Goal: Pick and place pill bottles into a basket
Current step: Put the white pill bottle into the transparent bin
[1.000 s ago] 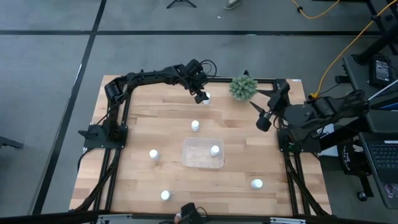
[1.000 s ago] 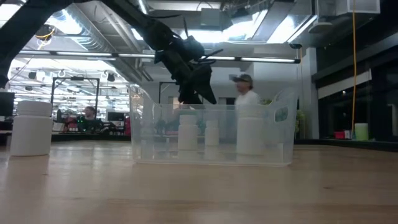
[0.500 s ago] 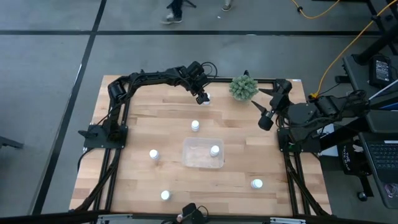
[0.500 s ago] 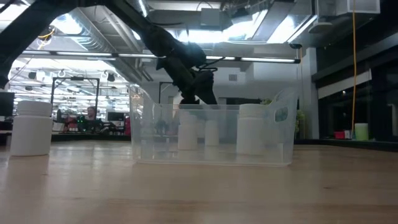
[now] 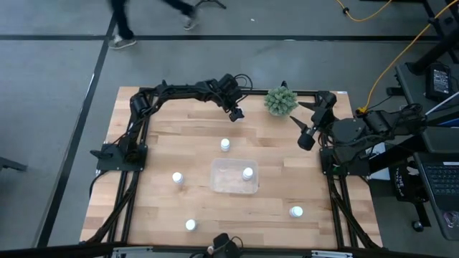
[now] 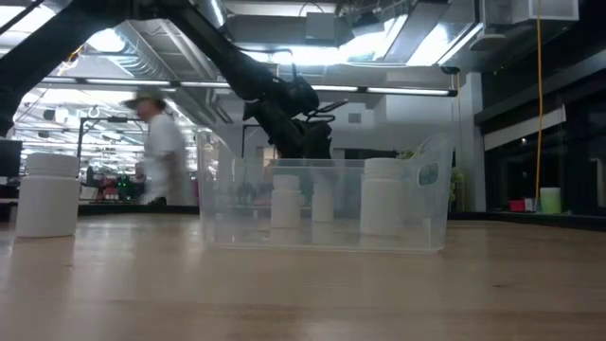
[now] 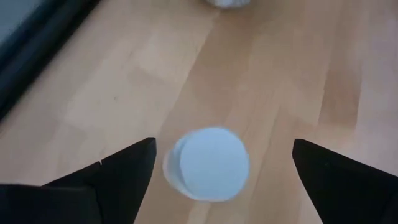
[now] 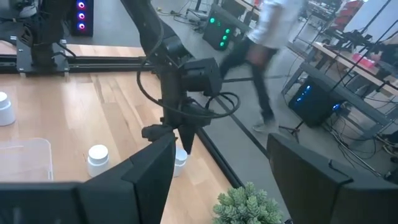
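- Pill bottles: six on table (image 5: 165, 215). One inside basket (image 5: 233, 176) at its right end (image 5: 248, 173), upright.
- Basket sits mid-table, clear plastic, otherwise holds nothing visible from above.
- Loose bottles: one just beyond basket's far edge (image 5: 225, 145); one to basket's left (image 5: 177, 178); one near-left (image 5: 190, 225); one near-right (image 5: 296, 211); all upright, well apart.
- Sixth bottle (image 7: 206, 163) at far edge, under left gripper (image 5: 235, 113); high view hides it behind the gripper.
- L gripper: lowered over that bottle, fingers (image 7: 106, 180) spread wide, one each side of white cap, not touching it.
- Low view: L arm comes down behind basket (image 6: 322, 204).
- R gripper (image 5: 304, 137): waits at far-right, beside green plant (image 5: 280, 101), off the wood; fingers (image 8: 134, 168) apart, holding nothing.
- Person walking past on floor beyond table (image 6: 161, 152), blurred.
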Controlling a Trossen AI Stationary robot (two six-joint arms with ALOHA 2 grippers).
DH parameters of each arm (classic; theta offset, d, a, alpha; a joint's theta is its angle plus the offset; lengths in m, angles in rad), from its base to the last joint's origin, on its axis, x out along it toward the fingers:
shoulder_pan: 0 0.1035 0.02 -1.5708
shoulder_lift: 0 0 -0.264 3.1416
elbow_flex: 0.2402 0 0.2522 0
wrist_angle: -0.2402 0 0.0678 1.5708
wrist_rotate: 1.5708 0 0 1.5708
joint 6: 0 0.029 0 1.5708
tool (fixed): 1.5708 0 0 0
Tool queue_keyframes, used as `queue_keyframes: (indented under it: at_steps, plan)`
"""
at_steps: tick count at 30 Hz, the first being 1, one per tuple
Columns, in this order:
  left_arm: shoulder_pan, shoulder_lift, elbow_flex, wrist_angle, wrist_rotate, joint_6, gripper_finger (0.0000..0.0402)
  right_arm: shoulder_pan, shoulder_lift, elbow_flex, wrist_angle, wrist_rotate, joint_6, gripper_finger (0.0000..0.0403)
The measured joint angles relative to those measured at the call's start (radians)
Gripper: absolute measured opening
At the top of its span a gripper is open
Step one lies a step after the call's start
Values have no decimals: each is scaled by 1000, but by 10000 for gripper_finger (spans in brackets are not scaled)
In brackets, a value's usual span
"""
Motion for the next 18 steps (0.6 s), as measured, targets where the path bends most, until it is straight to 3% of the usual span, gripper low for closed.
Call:
queue_keyframes:
  at_steps: [9,18]
  plan:
    - [1,17,-1,20,3,-23,351,0,0,1,6,-23,-4,254]
    - [1,18,-1,9,-2,-40,274,0,0,1,7,-23,-4,254]
